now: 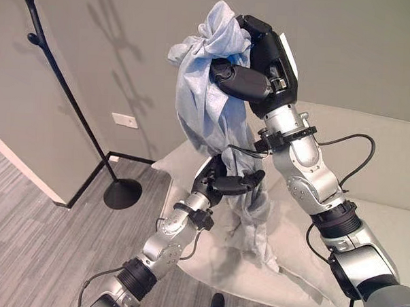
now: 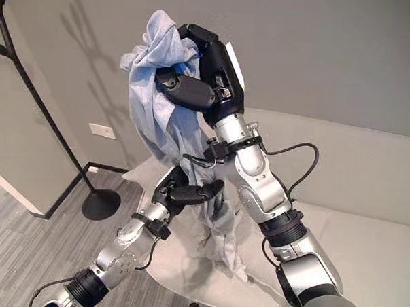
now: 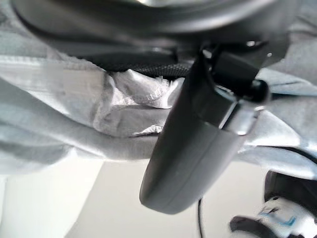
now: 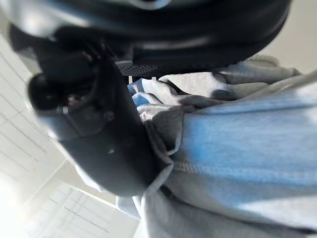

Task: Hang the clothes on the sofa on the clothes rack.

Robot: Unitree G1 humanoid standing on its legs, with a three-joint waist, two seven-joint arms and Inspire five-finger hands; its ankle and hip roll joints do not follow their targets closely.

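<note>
Black clothes rack (image 1: 65, 93) stands at ten o'clock, well apart. Right hand (image 1: 260, 61) grips pale blue garment (image 1: 214, 106) high; left hand (image 1: 224, 180) is closing on its lower folds above the sofa (image 1: 386, 222).

The room is evenly bright. On the grey wall (image 1: 161, 70) a soft shadow of the clothes rack (image 1: 59, 72) falls to its right. In the wrist views the pale blue garment (image 4: 237, 148) is blurred, and bright glare washes the background.
</note>
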